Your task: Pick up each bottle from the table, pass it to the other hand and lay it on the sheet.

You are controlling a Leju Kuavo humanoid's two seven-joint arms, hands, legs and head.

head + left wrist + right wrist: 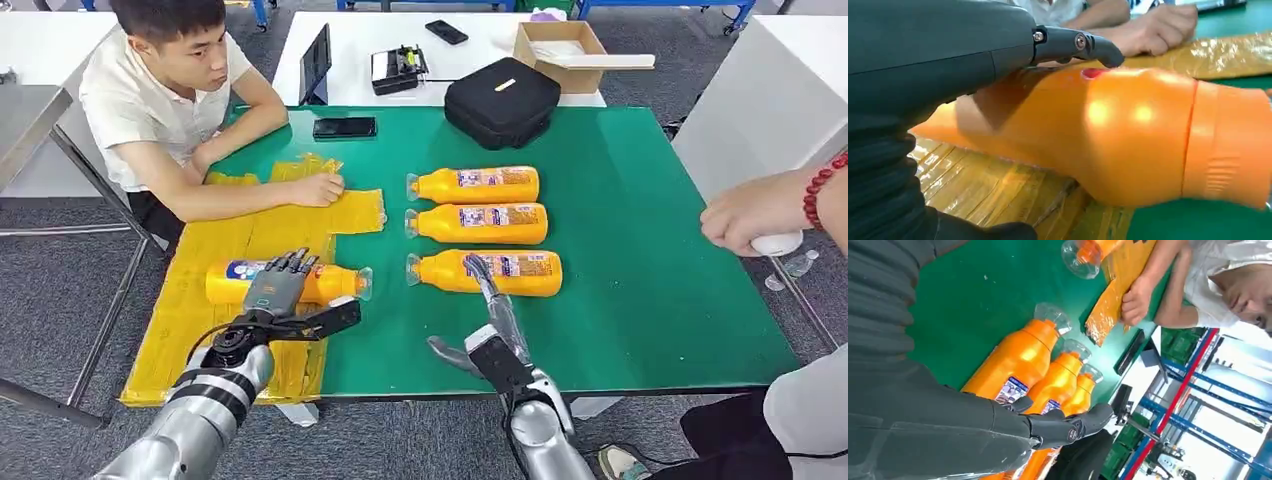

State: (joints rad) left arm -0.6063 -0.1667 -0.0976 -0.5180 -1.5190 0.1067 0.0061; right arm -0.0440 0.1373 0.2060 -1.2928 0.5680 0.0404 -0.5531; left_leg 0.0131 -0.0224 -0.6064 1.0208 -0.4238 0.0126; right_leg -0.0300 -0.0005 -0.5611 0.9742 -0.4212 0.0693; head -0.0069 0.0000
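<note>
Bottle (300, 283): lying on yellow sheet (200, 330), left hand (275, 290) resting over it, grip unclear.
Right hand (490, 330): fingers spread, empty, above nearest desk bottle (500, 272).
Right wrist view: three bottles side by side.

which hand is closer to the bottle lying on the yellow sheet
Left. The left hand rests over the bottle; the right hand is off above another bottle.

Orange bottles (480, 222) showing blue-and-white printed labels (482, 216), lettering too small and blurred for reading. Nothing else carrying legible text, brand, number or sign.
</note>
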